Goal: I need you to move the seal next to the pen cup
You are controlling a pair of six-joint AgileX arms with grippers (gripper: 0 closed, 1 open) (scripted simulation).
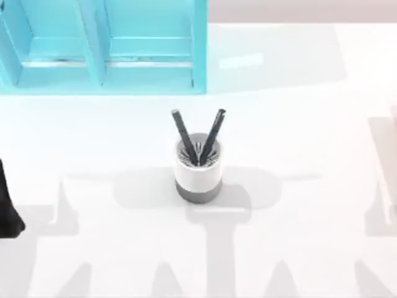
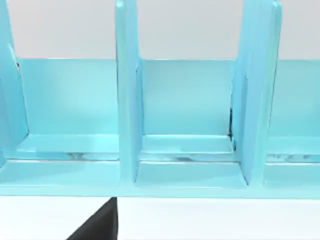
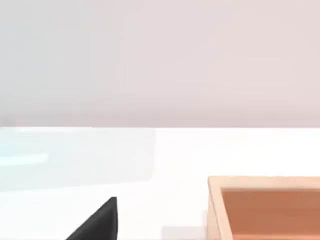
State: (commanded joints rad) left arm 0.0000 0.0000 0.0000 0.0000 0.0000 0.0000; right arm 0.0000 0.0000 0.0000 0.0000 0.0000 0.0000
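Observation:
The pen cup [image 1: 197, 172] stands upright in the middle of the table, white with a grey bottom band and two dark pens [image 1: 198, 135] sticking out in a V. The seal is out of view. A dark part of my left arm [image 1: 7, 208] sits at the table's left edge, well away from the cup. A black sliver of my left gripper [image 2: 97, 225] pokes into the left wrist view, facing the turquoise shelf. The right wrist view holds a similar black sliver of my right gripper [image 3: 97, 224] over bare white table.
A turquoise shelf unit [image 1: 105, 53] with upright dividers [image 2: 127, 100] stands at the back left of the table. A light wooden box [image 3: 265, 205] lies close to my right gripper. White table surface surrounds the cup on all sides.

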